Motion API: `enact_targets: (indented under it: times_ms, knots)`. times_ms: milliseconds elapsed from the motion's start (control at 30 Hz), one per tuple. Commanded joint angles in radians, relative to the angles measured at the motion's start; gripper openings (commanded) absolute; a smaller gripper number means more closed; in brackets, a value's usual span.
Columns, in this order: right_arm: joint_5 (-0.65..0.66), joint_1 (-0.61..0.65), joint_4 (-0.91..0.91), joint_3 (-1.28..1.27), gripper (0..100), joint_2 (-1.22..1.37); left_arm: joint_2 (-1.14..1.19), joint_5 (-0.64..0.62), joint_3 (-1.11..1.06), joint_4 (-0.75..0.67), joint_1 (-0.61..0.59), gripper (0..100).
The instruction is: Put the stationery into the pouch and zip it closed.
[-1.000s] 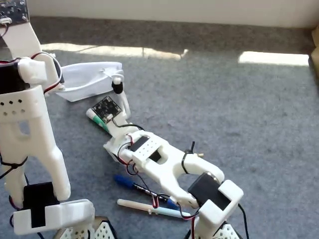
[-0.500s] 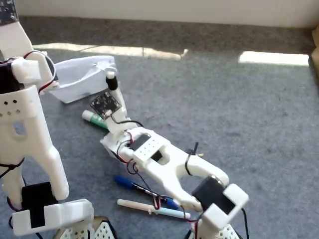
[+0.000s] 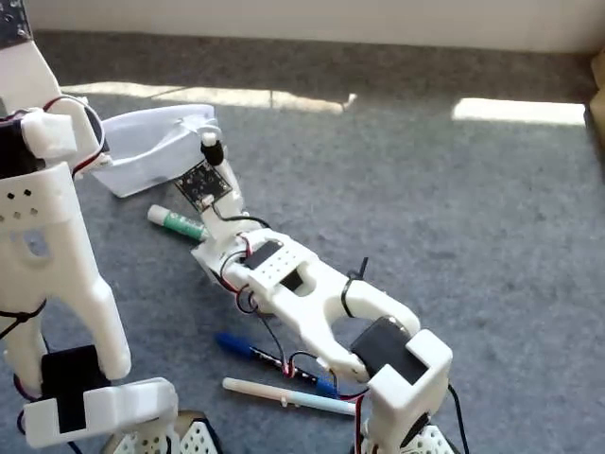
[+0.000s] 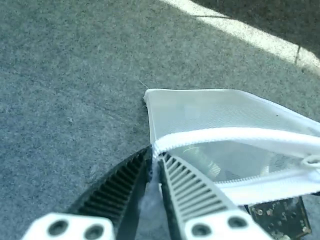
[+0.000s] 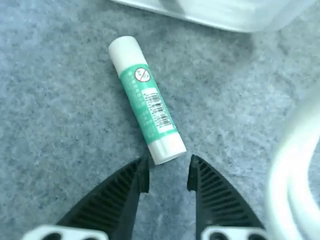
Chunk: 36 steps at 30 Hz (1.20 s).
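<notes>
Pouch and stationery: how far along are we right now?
Done: nothing I can confirm. The pouch is unzipped, its corner clamped in the left claw. In hand: the open right claw sits at one end of the glue stick, not gripping it yet. Left: the glue stick, the blue pen and the pale pen are all on the carpet; then the zipping.

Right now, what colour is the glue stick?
The glue stick is green with white ends, clearest in the right wrist view.
</notes>
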<state>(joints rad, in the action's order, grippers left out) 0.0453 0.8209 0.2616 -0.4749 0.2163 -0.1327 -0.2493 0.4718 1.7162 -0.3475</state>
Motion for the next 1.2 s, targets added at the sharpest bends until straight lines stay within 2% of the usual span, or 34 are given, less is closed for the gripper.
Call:
enact_targets:
  times_ms: [0,233,433,633,900,1000,1167]
  knots:
    - [0.095,-0.010,-0.015,0.056,12.8,-0.071,-0.010,-0.008,0.007,-0.023,-0.016,1]
    - [0.121,0.019,-0.015,0.062,12.8,-0.031,-0.008,-0.008,0.007,-0.025,-0.016,1]
    - [0.123,0.041,-0.015,0.062,25.4,-0.012,-0.008,-0.008,0.007,-0.025,-0.016,1]
    - [0.123,0.050,-0.016,0.105,24.5,0.001,-0.008,-0.008,0.007,-0.025,-0.016,1]
    - [0.124,0.048,-0.015,0.220,24.5,0.153,-0.008,-0.008,0.007,-0.023,-0.016,1]
    - [0.124,0.047,-0.015,0.223,20.3,0.151,-0.008,-0.008,0.007,-0.026,-0.016,1]
    - [0.126,0.045,-0.015,0.228,3.9,0.151,-0.008,-0.008,0.007,-0.026,-0.016,1]
